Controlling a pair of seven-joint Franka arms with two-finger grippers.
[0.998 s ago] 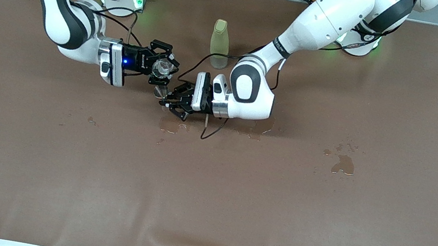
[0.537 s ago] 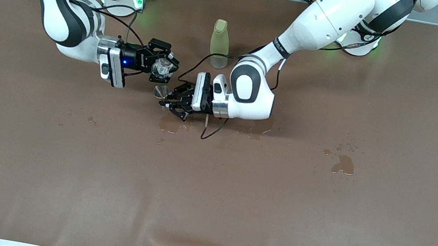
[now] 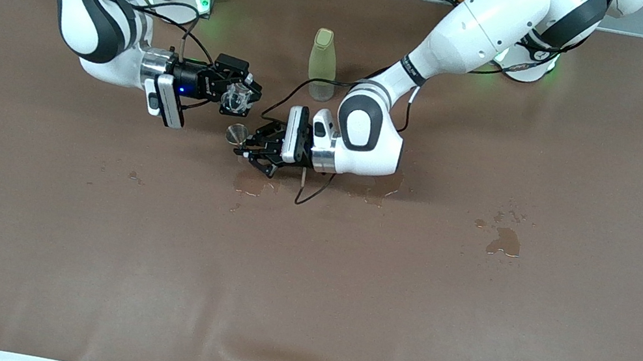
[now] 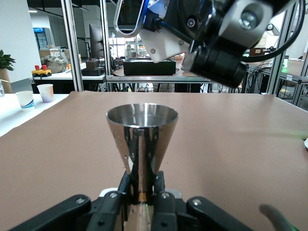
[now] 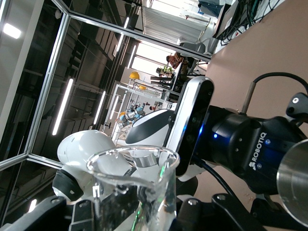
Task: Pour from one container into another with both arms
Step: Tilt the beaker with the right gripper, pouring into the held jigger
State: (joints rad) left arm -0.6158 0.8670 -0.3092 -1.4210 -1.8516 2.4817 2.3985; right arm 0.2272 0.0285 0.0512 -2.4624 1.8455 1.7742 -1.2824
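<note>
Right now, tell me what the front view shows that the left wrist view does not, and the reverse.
Only the front view shows the bottle, the wet patches on the table, and the glass beaker in the right end effector. Only the left wrist view shows paper cups off the table. Both show the steel cup gripped by the left end effector.
</note>
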